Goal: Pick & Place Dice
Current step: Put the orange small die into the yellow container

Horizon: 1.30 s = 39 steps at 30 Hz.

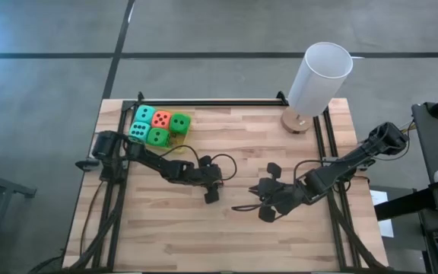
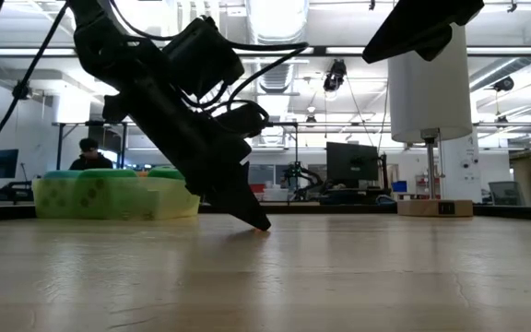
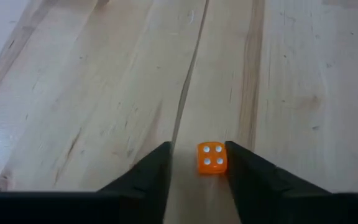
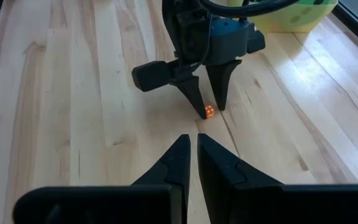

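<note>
**Left gripper straddled a small orange die at mid-table**

The wooden table (image 1: 226, 236) carried a white lamp (image 1: 319, 76) on a wooden base at its 1 o'clock corner; the left gripper (image 1: 212, 195) was tipped down at the table's centre, its jaws moderately wide, tips at the tabletop; the right gripper (image 4: 192, 140) hung just toward 4 o'clock of the centre, facing the left one, its jaws drawn to a narrow slit and holding nothing.

A see-through yellow tray (image 2: 181, 201) sat at the 10 o'clock corner; in it lay five big dice packed together: a teal one (image 1: 144, 115), an orange-red one (image 1: 162, 119) and a green one (image 1: 179, 122) in the far row, another teal one (image 1: 138, 132) and another green one (image 1: 158, 137) in the near row.

A small orange die (image 3: 211, 158), four white pips up, rested on the wood between the left gripper's fingers; it sat close against one finger, with a gap to the other.
</note>
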{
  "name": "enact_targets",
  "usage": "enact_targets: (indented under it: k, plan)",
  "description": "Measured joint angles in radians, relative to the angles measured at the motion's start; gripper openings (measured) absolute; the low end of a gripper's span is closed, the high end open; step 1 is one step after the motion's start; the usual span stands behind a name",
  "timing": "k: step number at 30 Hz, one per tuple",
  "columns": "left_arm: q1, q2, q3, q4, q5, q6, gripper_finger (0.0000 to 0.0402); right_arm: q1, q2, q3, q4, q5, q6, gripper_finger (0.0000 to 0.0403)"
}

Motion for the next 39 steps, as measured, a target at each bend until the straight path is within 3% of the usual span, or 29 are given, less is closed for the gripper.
enact_targets:
  k: [9,16,24,31,39]
  plan:
    - [0.001,0.0,-0.002,-0.01,0.018,0.0,0.0048,0.0,0.0,0.0,0.0,0.0,0.0,0.0028]
    - [0.001,-0.012,-0.002,-0.015,0.025,0.0,0.0047,0.0,0.0,0.0,0.0,0.0,0.0,0.0028]
    - [0.002,-0.148,-0.006,-0.102,0.005,-0.001,0.0047,0.0,0.0,-0.001,-0.001,0.0,0.0,0.0028]
    - [0.002,-0.32,-0.006,-0.324,-0.242,-0.082,0.0047,0.0,0.0,-0.001,0.001,0.001,0.0,0.0028]
    - [0.012,-0.51,-0.006,-0.692,-0.568,-0.397,0.0047,0.0,0.0,-0.001,0.016,0.001,-0.018,0.0028]
